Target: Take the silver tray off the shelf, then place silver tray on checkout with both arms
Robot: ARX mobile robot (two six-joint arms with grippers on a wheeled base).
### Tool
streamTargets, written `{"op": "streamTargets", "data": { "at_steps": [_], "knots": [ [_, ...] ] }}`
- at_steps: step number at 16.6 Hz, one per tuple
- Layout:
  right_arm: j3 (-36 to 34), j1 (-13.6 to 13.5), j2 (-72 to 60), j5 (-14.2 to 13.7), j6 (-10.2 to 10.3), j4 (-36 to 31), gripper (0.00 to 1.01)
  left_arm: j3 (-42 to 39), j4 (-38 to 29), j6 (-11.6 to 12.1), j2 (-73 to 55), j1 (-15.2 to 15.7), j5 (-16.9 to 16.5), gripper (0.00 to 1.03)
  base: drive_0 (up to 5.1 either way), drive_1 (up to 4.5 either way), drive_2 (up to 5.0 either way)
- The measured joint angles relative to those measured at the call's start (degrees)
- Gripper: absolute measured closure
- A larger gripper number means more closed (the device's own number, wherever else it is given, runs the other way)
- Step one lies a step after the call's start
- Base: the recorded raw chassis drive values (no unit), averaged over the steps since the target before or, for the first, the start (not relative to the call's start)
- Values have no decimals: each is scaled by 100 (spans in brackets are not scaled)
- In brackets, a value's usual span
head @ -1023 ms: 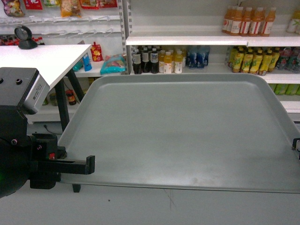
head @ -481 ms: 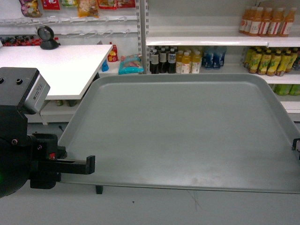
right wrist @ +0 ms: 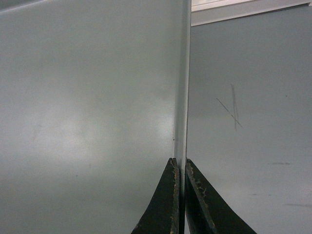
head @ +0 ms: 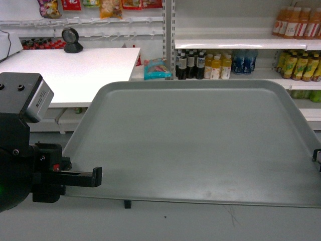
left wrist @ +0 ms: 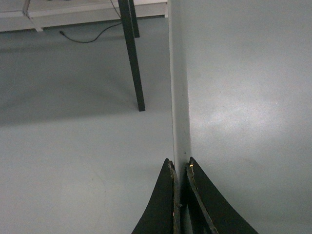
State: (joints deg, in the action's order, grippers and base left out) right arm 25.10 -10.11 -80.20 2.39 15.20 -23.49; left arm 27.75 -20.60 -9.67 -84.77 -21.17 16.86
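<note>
I'm holding the silver tray (head: 190,140) level in the air across the middle of the head frame, above the grey floor (left wrist: 73,146). Left gripper (left wrist: 179,170) is pinching its left rim, fingers closed tight on the edge; right gripper (right wrist: 179,168) is doing the same on the right rim (barely visible at frame right in head view). Checkout (head: 65,70) is sitting upper left, behind the tray's far-left corner.

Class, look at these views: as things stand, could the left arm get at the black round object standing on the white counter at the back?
Probably not. The left tool is shut on the silver tray rim, as is the right tool, so it is occupied. The black round object stands far back on the checkout.
</note>
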Motion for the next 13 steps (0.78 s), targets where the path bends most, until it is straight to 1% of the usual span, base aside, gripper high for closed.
{"op": "streamTargets", "data": {
  "at_steps": [13],
  "knots": [
    [0, 0, 0, -4, 0, -15, 99, 0, -17, 4, -2, 0, 7, 100, -499, 247, 247]
  ]
}}
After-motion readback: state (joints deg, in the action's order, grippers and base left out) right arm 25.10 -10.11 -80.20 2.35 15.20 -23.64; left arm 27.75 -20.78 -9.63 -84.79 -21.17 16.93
